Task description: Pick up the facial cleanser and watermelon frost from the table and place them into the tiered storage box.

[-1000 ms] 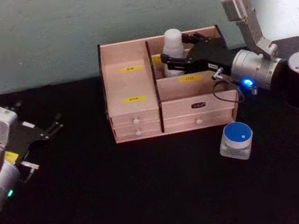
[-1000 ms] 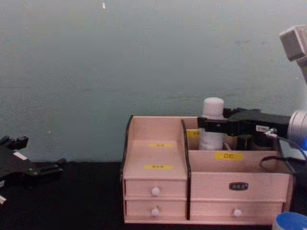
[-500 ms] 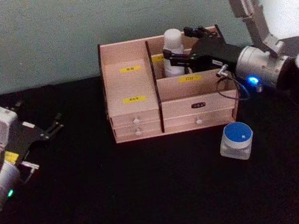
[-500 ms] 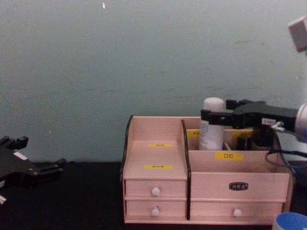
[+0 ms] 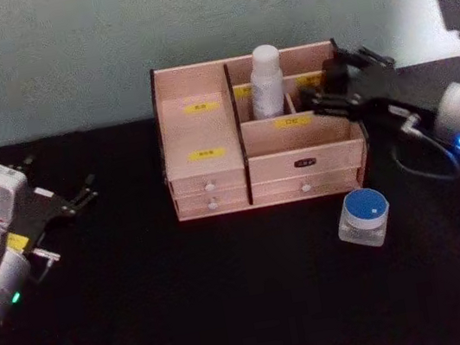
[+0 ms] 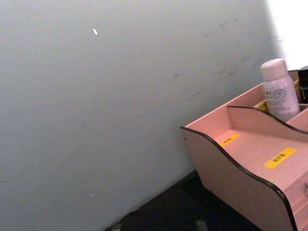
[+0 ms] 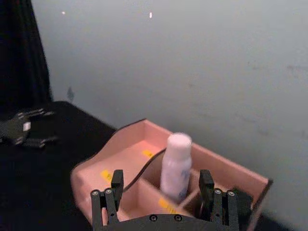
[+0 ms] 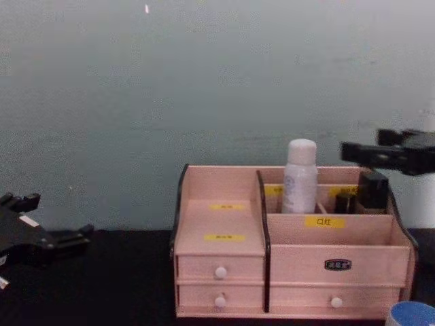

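— So, where does the white bottle [image 5: 266, 79] stand against the right gripper [image 5: 332, 84]?

— Upright in a back compartment of the wooden box [image 5: 197, 132], at the upper middle of the head view. The right gripper hangs to the right of it, above the box's right end, with a clear gap between the two. Its fingers are spread wide and hold nothing. In the right wrist view the bottle shows farther off, framed between the two fingers.

— And the other item?

— A blue-lidded jar [image 5: 365, 215] sits on the black table [image 5: 235, 312] at the lower right of the head view. It is near the box's front right corner but not touching it, and lower in the frame than the gripper.

— What is around the bottle?

— The tall dark-edged divider is just to its left, and a low front wall with a yellow label [image 8: 325, 221] runs before it. In the chest view two small dark things [image 8: 372, 189] stand in the compartment to the bottle's right, under the gripper's tip. A dark cable [image 5: 426, 163] loops from the right wrist beside the box's right side. The white-knobbed drawers [image 8: 221, 272] along the front are shut.

— The left gripper [image 5: 76, 195]?

— At the left edge of the head view, over the table, well apart from the box, fingers apart and empty.
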Controlling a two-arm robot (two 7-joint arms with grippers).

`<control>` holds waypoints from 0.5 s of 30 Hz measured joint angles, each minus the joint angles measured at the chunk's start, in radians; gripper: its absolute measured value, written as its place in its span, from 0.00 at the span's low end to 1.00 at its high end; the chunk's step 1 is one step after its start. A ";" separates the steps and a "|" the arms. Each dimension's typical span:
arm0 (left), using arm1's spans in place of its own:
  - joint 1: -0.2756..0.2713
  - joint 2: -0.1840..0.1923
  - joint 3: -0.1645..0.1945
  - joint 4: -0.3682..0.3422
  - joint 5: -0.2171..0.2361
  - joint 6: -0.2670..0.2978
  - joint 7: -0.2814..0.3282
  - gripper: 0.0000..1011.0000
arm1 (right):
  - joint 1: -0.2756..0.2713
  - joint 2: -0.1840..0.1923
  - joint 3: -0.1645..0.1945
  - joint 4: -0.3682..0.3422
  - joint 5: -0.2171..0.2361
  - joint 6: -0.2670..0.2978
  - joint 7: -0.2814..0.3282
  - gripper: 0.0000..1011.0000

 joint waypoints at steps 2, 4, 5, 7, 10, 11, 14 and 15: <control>0.000 0.000 0.000 0.000 0.000 0.000 0.000 0.99 | -0.036 0.027 0.011 -0.045 0.015 0.021 -0.006 0.99; 0.000 0.000 0.000 0.000 0.000 0.000 0.000 0.99 | -0.093 0.068 0.031 -0.111 0.038 0.057 -0.018 0.99; 0.000 0.000 0.000 0.000 0.000 0.000 0.000 0.99 | -0.111 0.081 0.036 -0.131 0.045 0.067 -0.022 0.99; 0.000 0.000 0.000 0.000 0.000 0.000 0.000 0.99 | -0.158 0.113 0.048 -0.180 0.063 0.096 -0.032 0.99; 0.000 0.000 0.000 0.000 0.000 0.000 0.000 0.99 | -0.218 0.152 0.060 -0.233 0.086 0.134 -0.047 0.99; 0.000 0.000 0.000 0.000 0.000 0.000 0.000 0.99 | -0.228 0.159 0.062 -0.242 0.091 0.144 -0.050 0.99; 0.000 0.000 0.000 0.000 0.000 0.000 0.000 0.99 | -0.262 0.184 0.062 -0.269 0.103 0.181 -0.067 0.99; 0.000 0.000 0.000 0.000 0.000 0.000 0.000 0.99 | -0.272 0.195 0.057 -0.276 0.105 0.201 -0.079 0.99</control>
